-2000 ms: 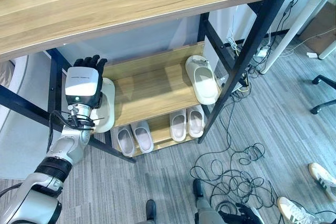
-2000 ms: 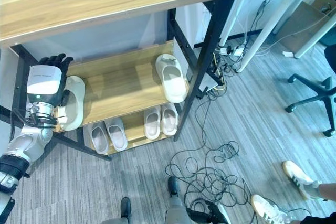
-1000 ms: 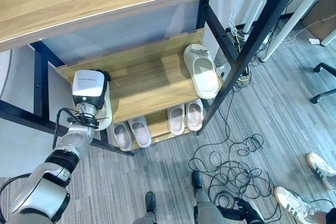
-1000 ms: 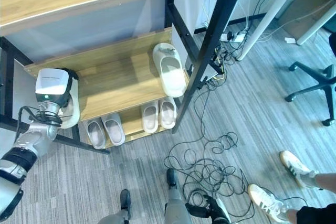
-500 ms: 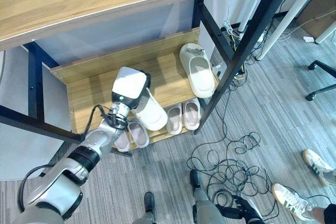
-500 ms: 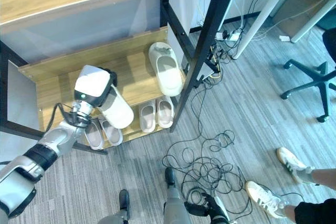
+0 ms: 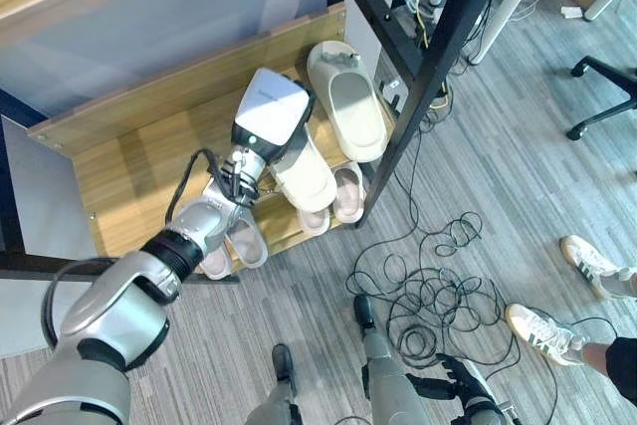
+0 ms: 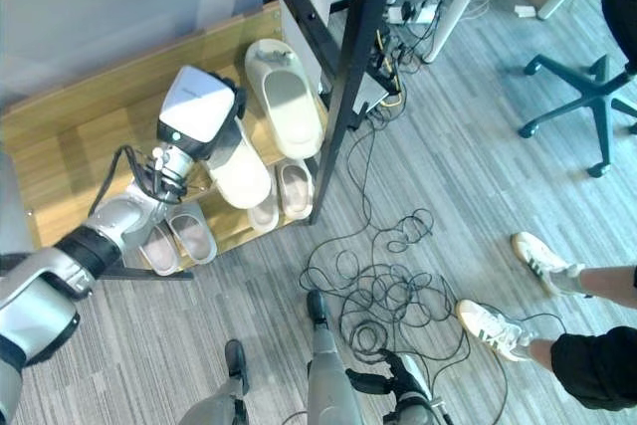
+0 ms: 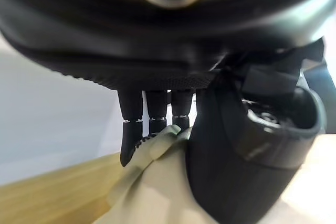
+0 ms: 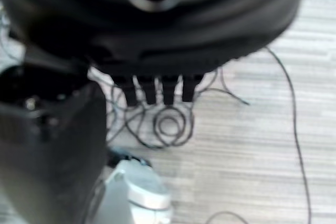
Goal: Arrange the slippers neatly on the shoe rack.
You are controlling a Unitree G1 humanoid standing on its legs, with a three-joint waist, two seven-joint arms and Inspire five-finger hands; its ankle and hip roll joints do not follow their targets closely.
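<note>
Shoe rack (image 7: 119, 161), middle shelf: left hand (image 7: 271, 126) grasping a cream slipper (image 7: 307, 177), held over the shelf's front edge just beside the second cream slipper (image 7: 348, 106). Right hand (image 10: 157, 40): fingers relaxed, above the floor.

The left hand (image 7: 274, 116) hides the held slipper's (image 7: 307, 178) toe end.

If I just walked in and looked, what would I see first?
Probably the robot's left hand, curled round a cream slipper above the middle wooden shelf of the black-framed shoe rack. Right beside it a matching cream slipper lies at the shelf's right end. After that, a tangle of black cables on the grey floor to the right of the rack.
</note>
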